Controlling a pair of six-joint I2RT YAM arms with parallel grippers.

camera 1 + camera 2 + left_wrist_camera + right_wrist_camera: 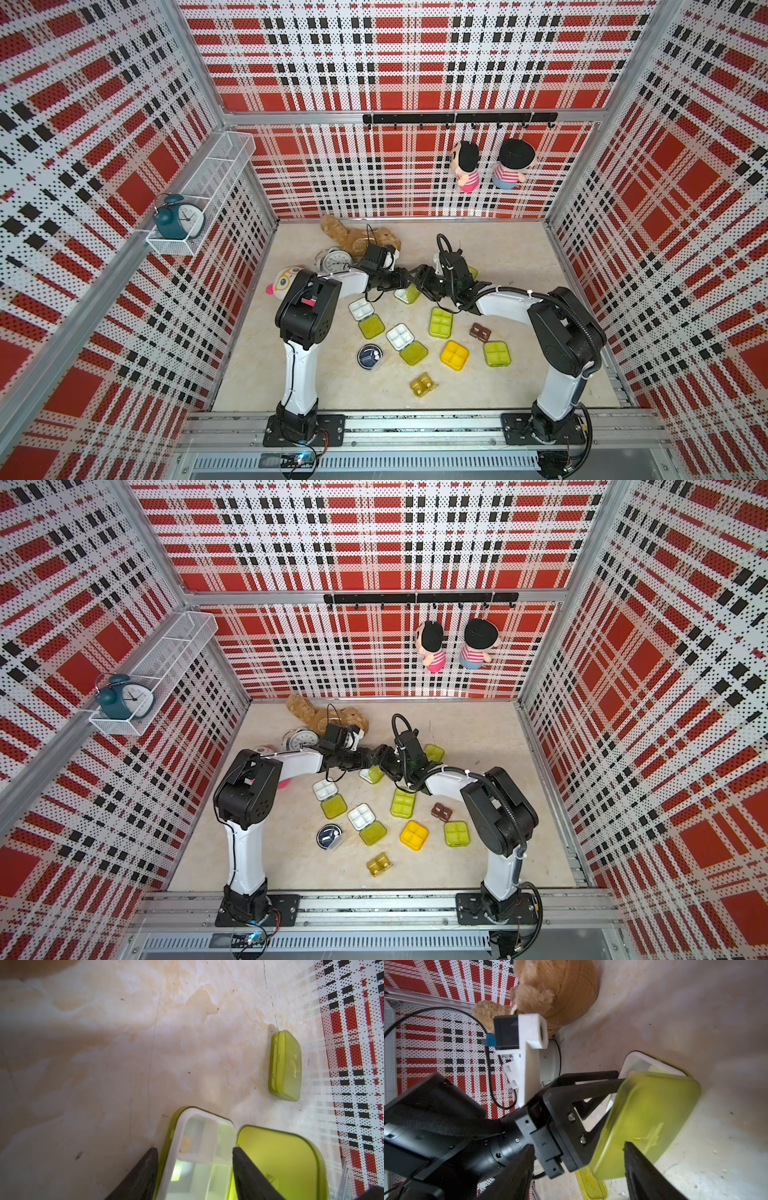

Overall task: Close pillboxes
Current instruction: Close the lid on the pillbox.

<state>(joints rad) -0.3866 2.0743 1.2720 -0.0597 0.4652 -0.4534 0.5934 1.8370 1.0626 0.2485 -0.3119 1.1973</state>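
Two grippers meet over one open pillbox (406, 294) at mid-table. The left gripper (193, 1148) is opening, its jaws astride the white tray (187, 1114), while the right gripper (577, 1144), jaws spread and holding nothing, seems to press one finger on the half-raised lime lid (650, 1118) to fold it over. Ten pillboxes in all, by my count: one navy round box (370, 356), two other open lime boxes (365, 318), one amber box (423, 384), three shut lime boxes (440, 322), one yellow box (454, 354), one brown box (480, 331).
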